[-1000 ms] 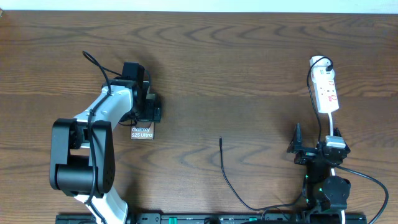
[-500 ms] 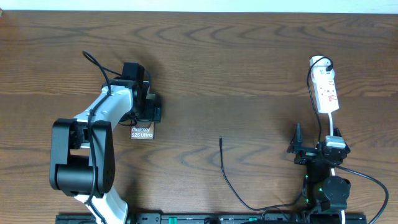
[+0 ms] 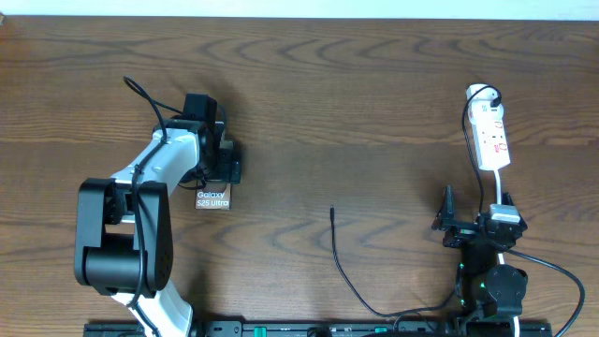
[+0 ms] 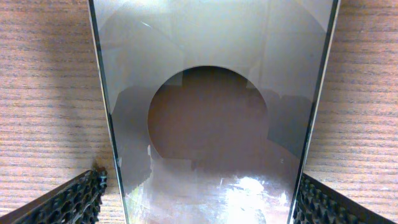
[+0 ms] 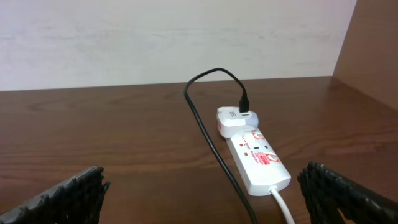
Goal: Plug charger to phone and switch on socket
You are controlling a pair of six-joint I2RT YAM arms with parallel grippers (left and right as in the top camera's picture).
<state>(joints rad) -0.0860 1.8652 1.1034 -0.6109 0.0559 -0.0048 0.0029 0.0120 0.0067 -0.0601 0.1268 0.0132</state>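
Our left claw (image 4: 199, 196) sits round the phone (image 4: 205, 93); it does not squeeze. Our right claw (image 5: 199, 193) is apart. The charger (image 3: 335, 239) lies right of the phone, the socket (image 3: 490, 136) farther right.

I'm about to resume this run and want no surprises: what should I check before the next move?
1. Phone between fingers of left hand: ok.
2. Left hand actually clamping phone: not ok.
3. Right hand open and empty: ok.
4. Charger tip lying free on table: ok.
5. Charger plugged into phone: not ok.
6. Socket switched on: cannot tell.
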